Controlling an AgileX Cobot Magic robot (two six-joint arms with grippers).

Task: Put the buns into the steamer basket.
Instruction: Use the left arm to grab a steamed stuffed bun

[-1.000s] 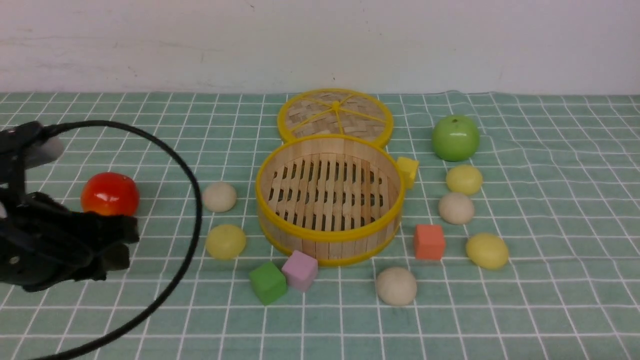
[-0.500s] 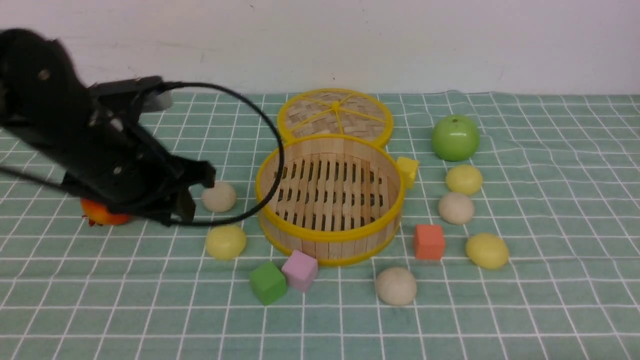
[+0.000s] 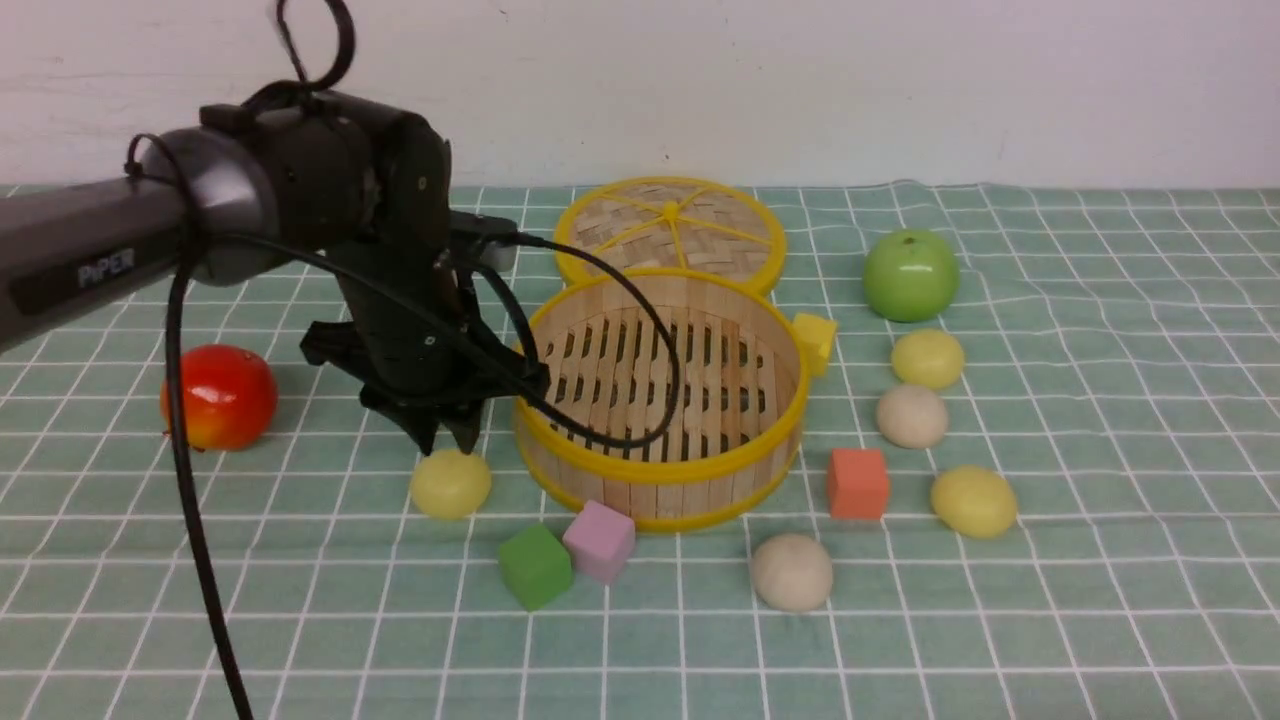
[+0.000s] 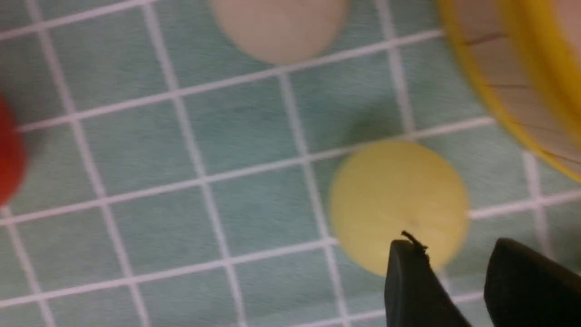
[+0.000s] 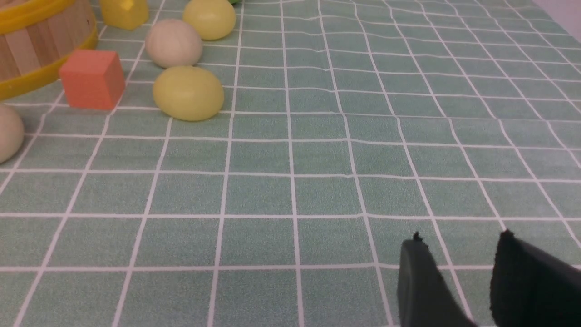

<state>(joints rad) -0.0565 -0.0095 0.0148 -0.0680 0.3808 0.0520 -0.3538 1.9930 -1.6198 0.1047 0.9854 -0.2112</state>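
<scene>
Pale-yellow bun [image 3: 451, 483] lay left of centre in the front view, just beside the steamer basket [image 3: 640, 495] and directly beneath your left gripper [image 3: 447, 438], whose jaws stood partly open and empty.

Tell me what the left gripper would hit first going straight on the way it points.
Most likely the pale yellow bun just below the left gripper, which points down beside the steamer basket; nothing shows between, though depth is unclear.

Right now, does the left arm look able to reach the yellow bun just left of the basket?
Probably yes. The left gripper hangs just above that yellow bun, jaws apart and empty. The steamer basket stands close by but does not touch the bun.
</scene>
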